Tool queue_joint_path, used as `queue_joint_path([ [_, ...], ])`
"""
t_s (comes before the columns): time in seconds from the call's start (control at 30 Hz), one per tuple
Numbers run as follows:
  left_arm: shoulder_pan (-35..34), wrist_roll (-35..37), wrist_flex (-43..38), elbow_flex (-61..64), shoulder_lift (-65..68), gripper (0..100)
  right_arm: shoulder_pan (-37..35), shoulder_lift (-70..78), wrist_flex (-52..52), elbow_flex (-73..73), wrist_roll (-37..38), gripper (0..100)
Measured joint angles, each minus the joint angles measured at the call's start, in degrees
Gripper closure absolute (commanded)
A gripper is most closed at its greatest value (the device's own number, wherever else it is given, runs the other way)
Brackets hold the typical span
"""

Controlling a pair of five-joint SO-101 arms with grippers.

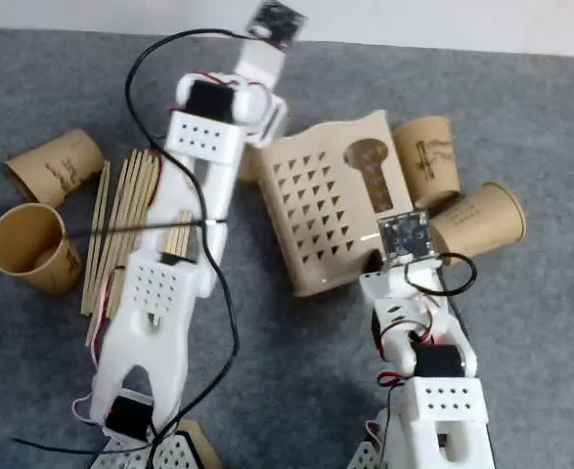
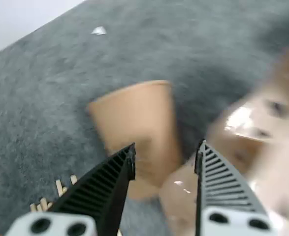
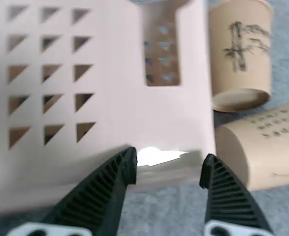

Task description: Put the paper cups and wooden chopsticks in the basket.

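The basket lies tipped on its side in the middle of the grey desk, with its triangle-holed wall facing up. The left hand is out by the basket's far corner with its fingers spread wide. A paper cup sits just beyond the tips, right beside the basket, and I can't tell whether the fingers touch it. The right hand is at the basket's near edge, also spread wide and holding nothing. On that side the far right cup and the near right cup lie on the desk close against the basket. The wooden chopsticks lie in a loose bundle on the desk, partly under the left arm. Beyond them are a lying cup and an open-mouthed cup.
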Motion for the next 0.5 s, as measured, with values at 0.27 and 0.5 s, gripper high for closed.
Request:
queue_joint_path([
  [0.27, 5.9, -0.9, 6.7, 6.9, -6.1, 81, 3.1, -0.2, 0.1, 1.6, 1.1, 77.8],
  [0.5, 7.9, -5.1, 6.7, 21.1, -17.7, 81, 4.5, -0.5, 1.5, 1.6, 4.1, 77.8],
])
